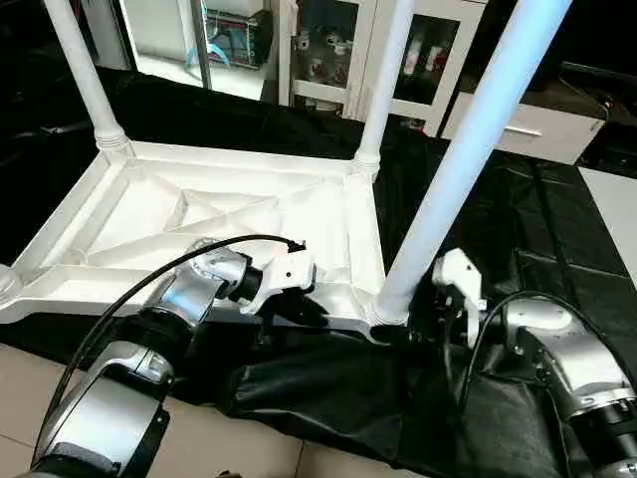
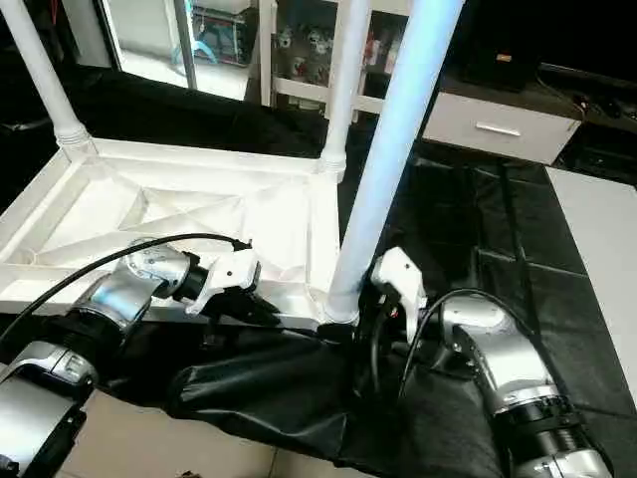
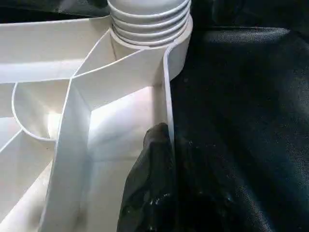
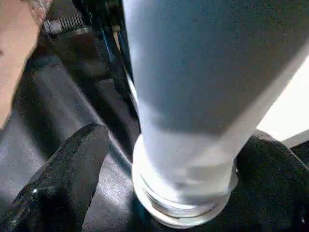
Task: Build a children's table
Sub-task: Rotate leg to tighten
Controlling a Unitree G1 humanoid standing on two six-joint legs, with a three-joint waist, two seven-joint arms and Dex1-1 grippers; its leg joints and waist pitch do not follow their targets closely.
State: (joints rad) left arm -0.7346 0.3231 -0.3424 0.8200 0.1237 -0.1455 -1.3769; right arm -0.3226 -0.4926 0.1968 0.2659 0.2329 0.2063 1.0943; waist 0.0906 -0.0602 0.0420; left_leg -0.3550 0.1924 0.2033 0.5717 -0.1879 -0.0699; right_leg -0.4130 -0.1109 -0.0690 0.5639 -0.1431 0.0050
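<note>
The children's table lies upside down on the black cloth, its white ribbed tabletop (image 1: 199, 214) facing up. Three white legs stand in corner sockets: far left (image 1: 85, 75), far right (image 1: 383, 80) and near right (image 1: 468, 149). My left gripper (image 1: 299, 304) is shut on the tabletop's near rim (image 3: 166, 121), with one black finger (image 3: 152, 164) pressed against the rim's inner face. My right gripper (image 1: 428, 299) stands open around the base of the near right leg (image 4: 193, 121). Its fingers (image 4: 63, 179) sit on either side of the leg, apart from it.
The black cloth (image 1: 518, 229) covers the work table and hangs in folds over its front edge (image 1: 328, 388), with tiled floor (image 1: 219, 443) below. A white glass-door cabinet (image 1: 328, 50) and a white drawer unit (image 1: 528, 124) stand behind. A pale surface (image 1: 617, 209) lies at the right.
</note>
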